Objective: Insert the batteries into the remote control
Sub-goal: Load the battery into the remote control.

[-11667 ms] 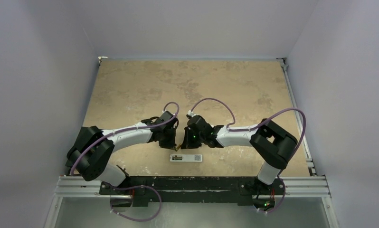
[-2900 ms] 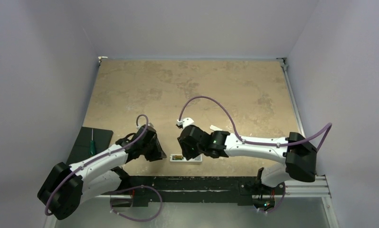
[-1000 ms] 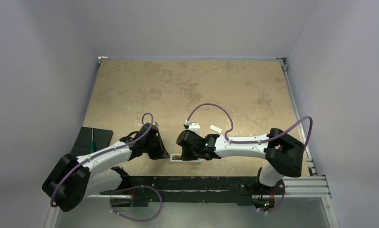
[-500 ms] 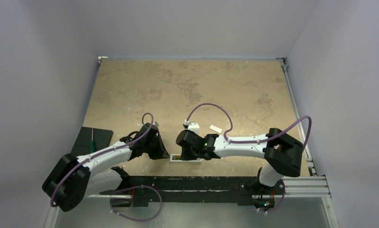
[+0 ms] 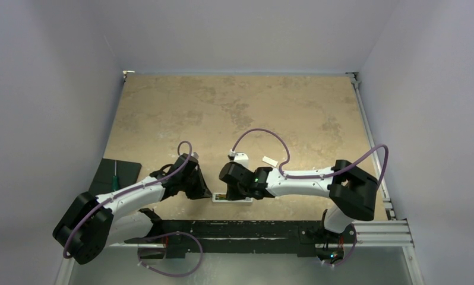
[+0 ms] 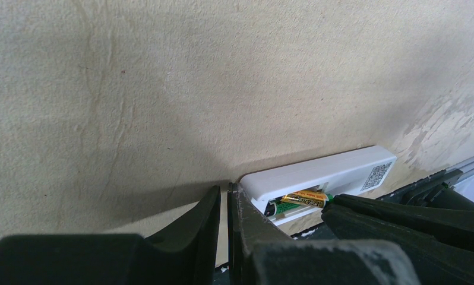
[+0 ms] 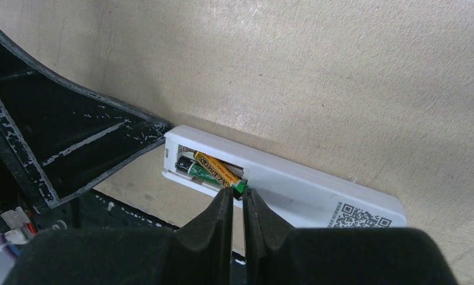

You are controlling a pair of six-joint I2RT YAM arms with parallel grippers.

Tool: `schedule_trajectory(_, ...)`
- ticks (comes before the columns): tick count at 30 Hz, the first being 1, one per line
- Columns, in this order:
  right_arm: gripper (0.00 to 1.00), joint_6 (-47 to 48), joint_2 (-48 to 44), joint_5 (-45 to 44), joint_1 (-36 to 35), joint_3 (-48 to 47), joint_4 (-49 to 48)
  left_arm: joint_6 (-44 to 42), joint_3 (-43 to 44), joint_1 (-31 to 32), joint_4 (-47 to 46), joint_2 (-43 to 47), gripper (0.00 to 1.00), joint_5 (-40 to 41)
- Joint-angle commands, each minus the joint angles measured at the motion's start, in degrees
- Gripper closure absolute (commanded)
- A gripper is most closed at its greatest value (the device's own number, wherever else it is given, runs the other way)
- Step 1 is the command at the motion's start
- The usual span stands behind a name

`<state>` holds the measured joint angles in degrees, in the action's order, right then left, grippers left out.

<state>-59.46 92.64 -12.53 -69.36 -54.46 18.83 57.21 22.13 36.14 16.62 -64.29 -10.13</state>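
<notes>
**Entry: battery loading, seating step**

1. Remote [image 7: 306, 178]: lies back-up at the table's [image 5: 223, 107] 6 o'clock edge, with the recess open at its 9 o'clock end (top view).
2. Gold battery [image 7: 217, 169]: in the recess but askew, slanted across its bay, and I judge it not fully seated.
3. Dark battery [image 7: 186, 165]: low in the recess beside the gold one, partly under it.
4. Left gripper [image 6: 224, 193]: my jaws are pressed nearly together and hold nothing. The tip butts the remote's 9 o'clock end as a stop.
5. Right gripper [image 7: 237, 193]: my jaws are drawn to a thin slit with the tips at the gold battery's 3 o'clock end. I read this as pushing, not pinching.

**Step in hand:** 2 batteries are in, and 1 needs pressing flat.

**Next move calls for:** a short, light push down and toward 9 o'clock, with the left tip bracing so the remote does not slide.

**Edges and room:**
- The rail [image 5: 252, 228] lies just beyond the remote at 6 o'clock, so there is no room that way.
- The table is open toward 12 o'clock.
- A small white piece [image 5: 270, 161], possibly the lid, lies near at 1 o'clock.
- A screwdriver [image 5: 114, 175] on a dark mat [image 5: 128, 169] sits well apart at 9 o'clock.
</notes>
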Motion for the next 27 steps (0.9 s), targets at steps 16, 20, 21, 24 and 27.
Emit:
schedule_trajectory(16, 0.86, 1.28, 2.85, -2.90, -0.21, -2.15, -2.13, -1.71, 0.10, 1.68, -0.80, -3.55, 0.90, 1.12)
schedule_trajectory(20, 0.86, 1.28, 3.37, -2.34, -0.20, -2.31, -2.65, -1.40, 0.15, 2.02, -0.87, -3.65, 0.90, 1.25)
schedule_trajectory(21, 0.86, 1.28, 3.42, -2.36, -0.18, -2.32, -2.73, -1.39, 0.19, 2.08, -0.84, -3.65, 0.90, 1.30)
schedule_trajectory(24, 0.86, 1.44, 3.64, -2.39, -0.18, -2.28, -3.09, -1.21, 0.24, 2.37, -0.80, -3.80, 0.90, 1.47)
schedule_trajectory(27, 0.86, 1.50, 3.95, -2.78, -0.17, -2.45, -3.23, -1.02, 0.31, 2.66, -0.80, -3.86, 0.90, 1.68)
